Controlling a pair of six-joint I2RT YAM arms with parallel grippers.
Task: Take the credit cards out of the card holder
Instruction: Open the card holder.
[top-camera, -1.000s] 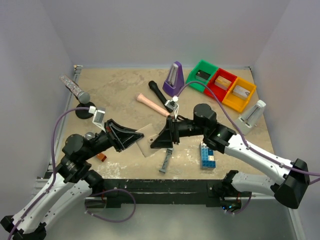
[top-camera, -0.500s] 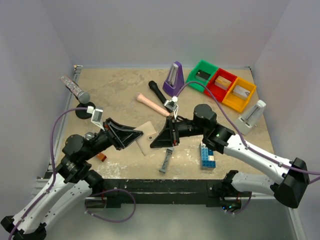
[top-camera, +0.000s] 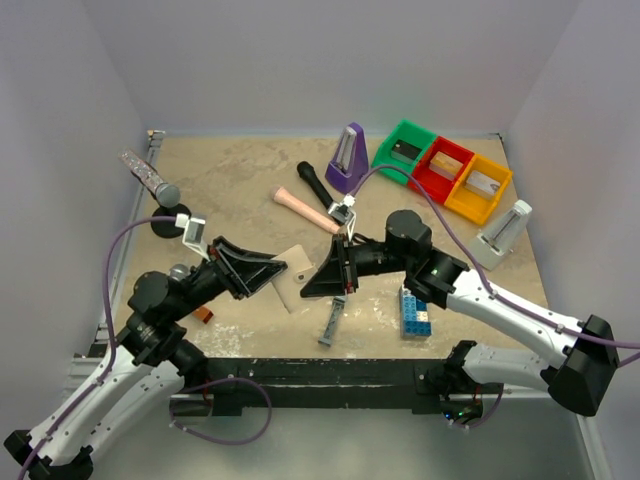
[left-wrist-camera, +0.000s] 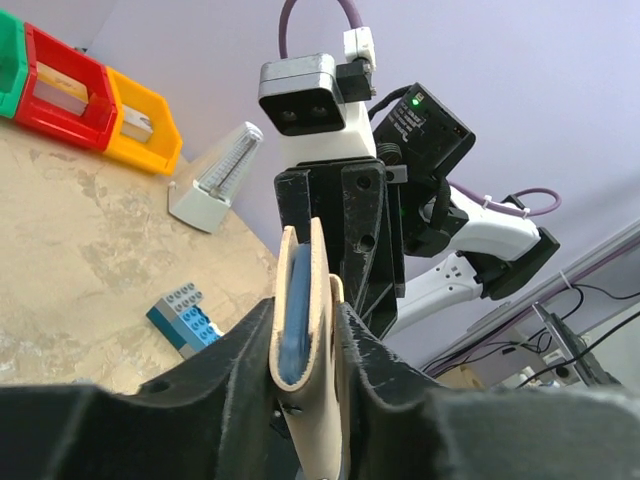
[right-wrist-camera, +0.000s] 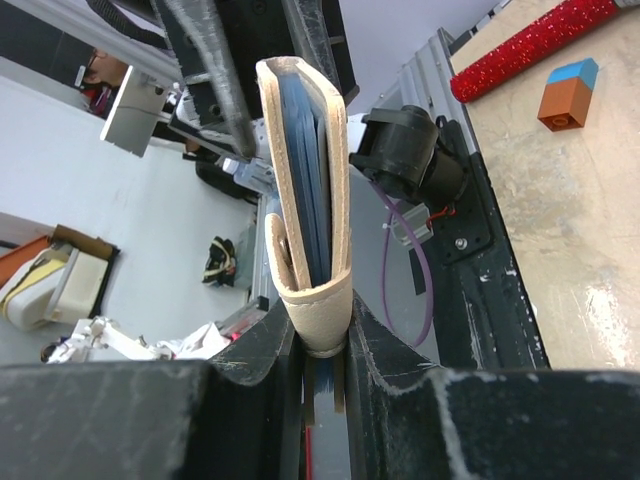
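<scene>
The card holder (top-camera: 291, 266) is folded shut and held above the table between both grippers. It shows a tan outside and blue inner layers. My left gripper (top-camera: 274, 272) is shut on its left end. In the left wrist view the holder (left-wrist-camera: 303, 300) stands edge-on between the fingers of that gripper (left-wrist-camera: 305, 345). My right gripper (top-camera: 312, 278) is shut on its right end. In the right wrist view the open side of the holder (right-wrist-camera: 310, 220), with its closing strap, sits pinched in that gripper (right-wrist-camera: 322, 335). The credit cards are hidden inside the closed holder.
A narrow grey bar (top-camera: 330, 322) and a blue-and-white brick stack (top-camera: 416, 311) lie near the front edge. A pink-handled tool (top-camera: 303, 209), a black marker (top-camera: 313, 182) and a purple metronome (top-camera: 348, 157) are behind. Green, red and yellow bins (top-camera: 445, 172) stand at the back right.
The holder and both gripper tips have hardly moved. Both grippers keep their hold.
</scene>
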